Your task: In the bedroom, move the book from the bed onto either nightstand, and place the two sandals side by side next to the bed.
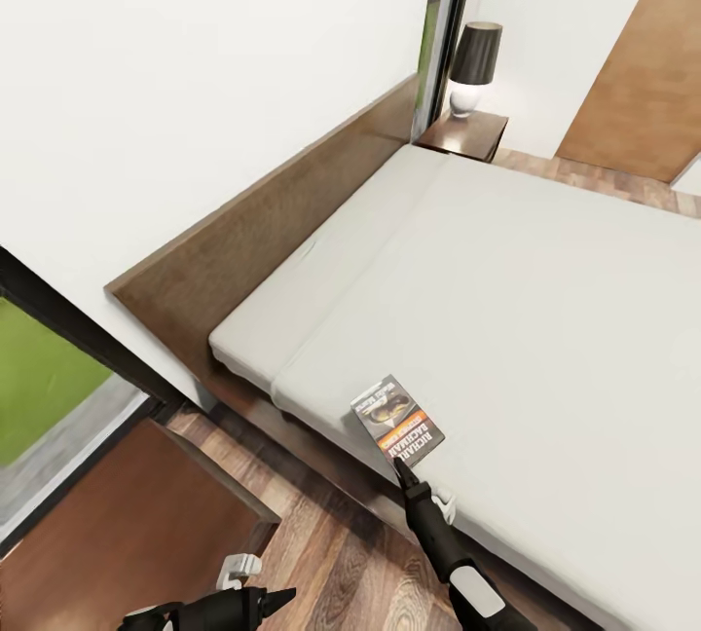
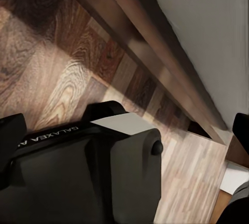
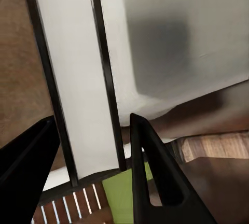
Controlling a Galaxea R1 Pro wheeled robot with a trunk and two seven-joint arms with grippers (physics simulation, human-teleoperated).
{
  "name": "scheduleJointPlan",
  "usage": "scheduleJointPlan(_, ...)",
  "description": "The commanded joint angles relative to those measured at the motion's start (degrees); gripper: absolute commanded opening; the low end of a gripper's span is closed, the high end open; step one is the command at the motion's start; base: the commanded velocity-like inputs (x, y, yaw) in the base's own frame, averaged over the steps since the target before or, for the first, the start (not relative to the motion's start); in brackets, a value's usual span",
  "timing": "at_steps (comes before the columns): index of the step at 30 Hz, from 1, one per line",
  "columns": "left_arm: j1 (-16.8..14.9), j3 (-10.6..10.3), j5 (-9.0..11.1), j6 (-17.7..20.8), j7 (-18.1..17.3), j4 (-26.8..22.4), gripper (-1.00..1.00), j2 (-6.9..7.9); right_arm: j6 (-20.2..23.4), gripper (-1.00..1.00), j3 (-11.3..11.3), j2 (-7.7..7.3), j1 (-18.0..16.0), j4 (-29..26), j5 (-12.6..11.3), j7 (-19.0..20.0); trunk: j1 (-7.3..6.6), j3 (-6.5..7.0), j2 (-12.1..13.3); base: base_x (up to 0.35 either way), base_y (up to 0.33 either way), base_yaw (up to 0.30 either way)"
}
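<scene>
The book (image 1: pixel 397 421) is held above the off-white mattress of the bed (image 1: pixel 545 300), close to the mattress edge nearest the robot, cover up with its orange-and-white title band toward the robot. The right gripper (image 1: pixel 404 475) reaches over the bed frame, and its dark fingertips grip the book's near edge. In the right wrist view its two fingers (image 3: pixel 150 172) stand apart with the book between them. The left gripper (image 1: pixel 277 598) hangs low over the wood-plank floor (image 1: pixel 331 553), well apart from the book, fingers spread wide open and holding nothing. A nightstand (image 1: pixel 465 134) carrying a black-shaded lamp (image 1: pixel 474 66) stands at the far end of the headboard (image 1: pixel 282 212).
</scene>
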Motion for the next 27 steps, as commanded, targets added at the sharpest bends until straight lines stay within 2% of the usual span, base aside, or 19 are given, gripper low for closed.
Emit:
scheduleJointPlan(1,-0.02,0.11,0.34,0.60,-0.21,-0.01,1.00,0.00,0.47,-1.00,-0.42,0.05,-0.02,0.02,0.00,0.26,-0.23,0.15,0.40,0.000,0.000,0.000)
scheduleJointPlan(7,-0.02,0.11,0.34,0.60,-0.17,0.02,1.00,0.00,0.50,-1.00,-0.35,0.05,-0.02,-0.31,0.18,0.39,-1.54,1.23,2.80,0.000,0.000,0.000)
scheduleJointPlan(11,-0.02,0.11,0.34,0.60,-0.07,0.03,1.00,-0.02,0.59,-1.00,0.28,0.07,-0.02,-3.66,0.68,0.64,-2.42,1.95,4.41,0.000,0.000,0.000)
scheduleJointPlan(12,-0.02,0.08,0.34,0.60,-0.06,0.02,1.00,-0.05,0.65,-1.00,1.34,0.10,-0.01,-5.01,0.82,0.65,-2.64,2.13,4.81,0.000,0.000,0.000)
scheduleJointPlan(13,-0.02,0.06,0.33,0.60,0.00,0.02,1.00,-0.06,0.75,-1.00,3.35,0.11,-0.04,-6.27,1.05,0.66,-2.86,2.31,5.21,0.000,0.000,0.000)
scheduleJointPlan(16,-0.02,-0.05,0.28,0.60,0.23,0.03,1.00,-0.08,2.07,-1.00,13.06,0.02,-0.03,-8.32,1.50,0.67,-3.52,2.85,6.41,0.000,0.000,0.000)
scheduleJointPlan(17,-0.02,-0.07,0.27,0.58,0.25,0.03,1.00,-0.09,2.61,-1.00,14.58,0.01,-0.02,-8.47,1.54,0.67,-3.74,3.02,6.81,0.000,0.000,0.000)
scheduleJointPlan(18,-0.02,-0.11,0.26,0.55,0.28,0.03,1.00,-0.09,4.66,-1.00,17.98,-0.11,-0.03,-8.72,1.60,0.67,-3.96,3.20,7.21,0.000,0.000,0.000)
scheduleJointPlan(20,-0.02,-0.13,0.26,0.53,0.30,0.03,1.00,-0.09,7.12,-1.00,19.80,-0.71,-0.05,-8.84,1.68,0.64,-4.40,3.56,8.02,0.000,0.000,0.000)
scheduleJointPlan(21,-0.02,-0.14,0.26,0.52,0.27,0.03,1.00,-0.09,9.68,-1.00,20.84,-1.67,-0.07,-8.90,1.88,0.62,-4.62,3.74,8.42,0.000,0.000,0.000)
scheduleJointPlan(23,-0.02,-0.15,0.26,0.51,0.23,0.03,1.00,-0.09,12.34,-1.00,21.54,-3.42,-0.05,-8.91,2.61,0.65,-5.06,4.10,9.22,0.000,0.000,0.000)
scheduleJointPlan(27,-0.02,-0.15,0.25,0.44,0.01,0.03,1.00,-0.09,14.14,-1.00,21.99,-7.53,-0.01,-8.72,4.04,0.74,-5.94,4.82,10.82,0.000,0.000,0.000)
